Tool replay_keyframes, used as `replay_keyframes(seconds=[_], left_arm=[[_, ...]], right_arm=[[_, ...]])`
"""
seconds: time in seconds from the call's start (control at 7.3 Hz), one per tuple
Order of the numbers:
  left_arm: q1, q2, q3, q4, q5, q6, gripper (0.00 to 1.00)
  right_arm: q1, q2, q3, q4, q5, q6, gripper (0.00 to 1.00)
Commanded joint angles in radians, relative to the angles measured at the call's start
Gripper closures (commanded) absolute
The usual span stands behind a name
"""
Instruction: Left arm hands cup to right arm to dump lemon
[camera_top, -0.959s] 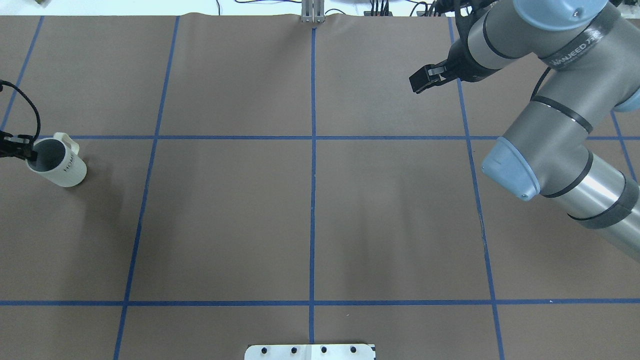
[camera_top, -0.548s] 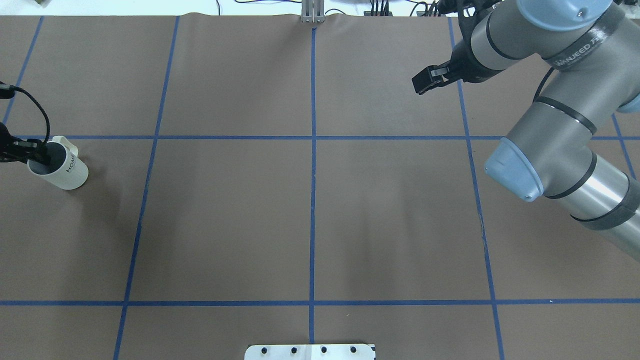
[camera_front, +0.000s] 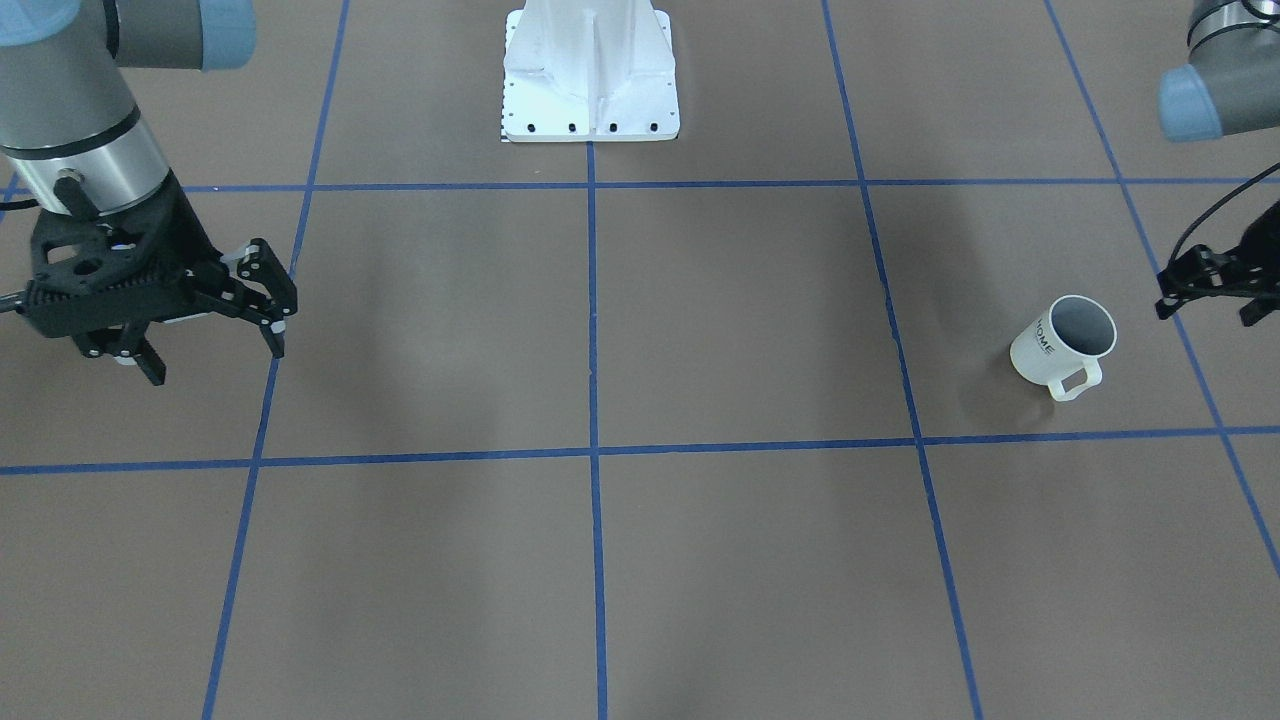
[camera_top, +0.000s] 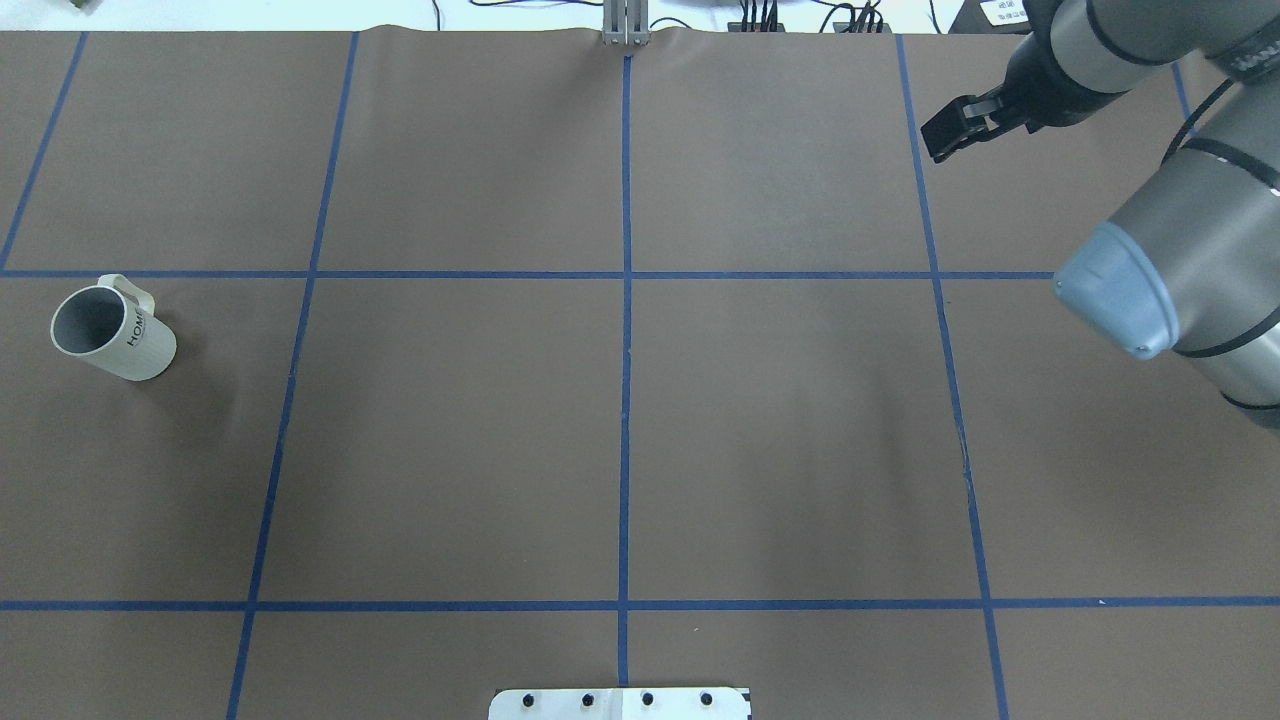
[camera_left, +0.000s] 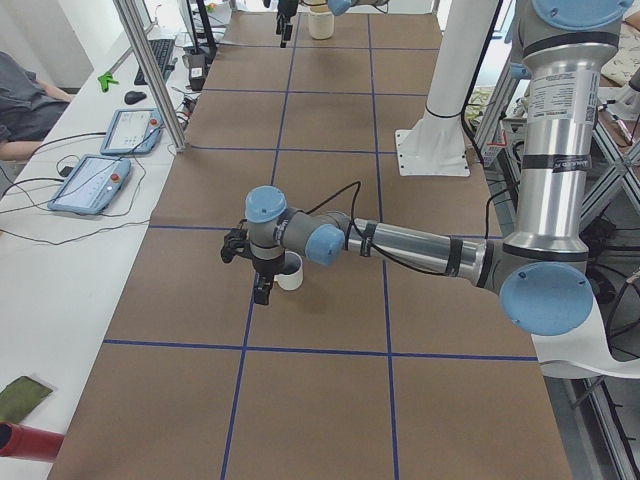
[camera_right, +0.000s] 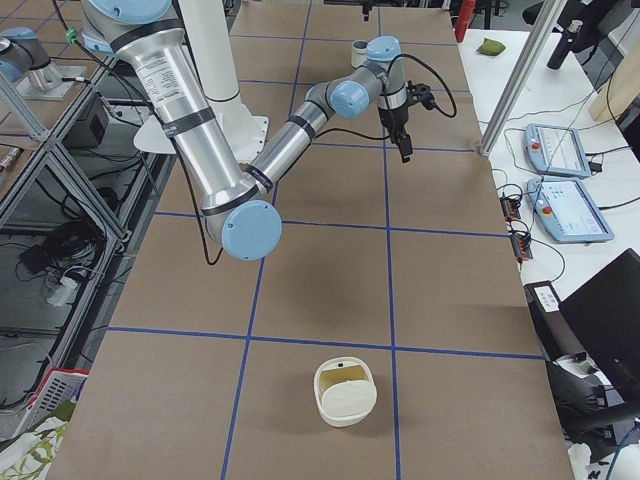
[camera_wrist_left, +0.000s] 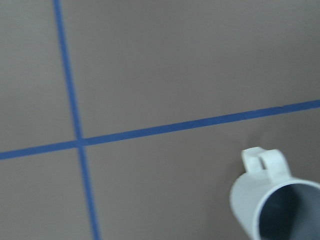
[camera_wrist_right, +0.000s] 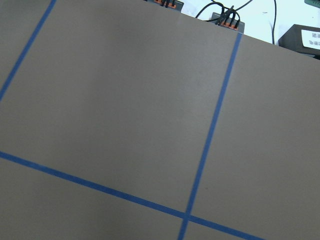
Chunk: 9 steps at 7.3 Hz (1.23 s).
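Cup loose on the table, both grippers off it and empty.

Left gripper (camera_front: 1207, 312) hovers with jaws spread, nothing between them. Cup (camera_front: 1050, 352) stands upright on the brown table (camera_top: 460, 440) just to this gripper's right, lower down, close but not touching. Its loop handle (camera_front: 1075, 382) points at the far table edge in the overhead view, the HOME lettering faces table centre, and the inside is grey. On the left wrist cam the cup sits in the lower-right corner, rim cropped. Right gripper (camera_front: 217, 366) hangs wide open above a blue tape line (camera_front: 255, 420), well apart from the cup, which is across the table on its left.
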Motion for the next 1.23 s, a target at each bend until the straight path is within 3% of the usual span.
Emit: replay_keyframes(seconds=[0.0,0.14,0.55,0.69,1.1], left_arm=[[-0.148,0.003,0.000,0.144,-0.001,0.223,0.00],[-0.185,0.020,0.003,0.166,-0.002,0.290,0.00],[-0.190,0.067,-0.001,0.162,-0.007,0.299,0.00],[-0.213,0.070,-0.016,0.162,-0.059,0.296,0.00],[-0.225,0.115,-0.017,0.153,-0.181,0.293,0.00]], right_arm=[[0.166,-0.082,-0.012,-0.040,0.186,-0.253,0.00],[0.235,-0.154,-0.015,-0.037,0.259,-0.283,0.00],[0.314,-0.372,-0.020,-0.038,0.267,-0.458,0.00],[0.317,-0.449,-0.049,-0.028,0.270,-0.457,0.00],[0.393,-0.543,-0.092,-0.020,0.271,-0.461,0.00]])
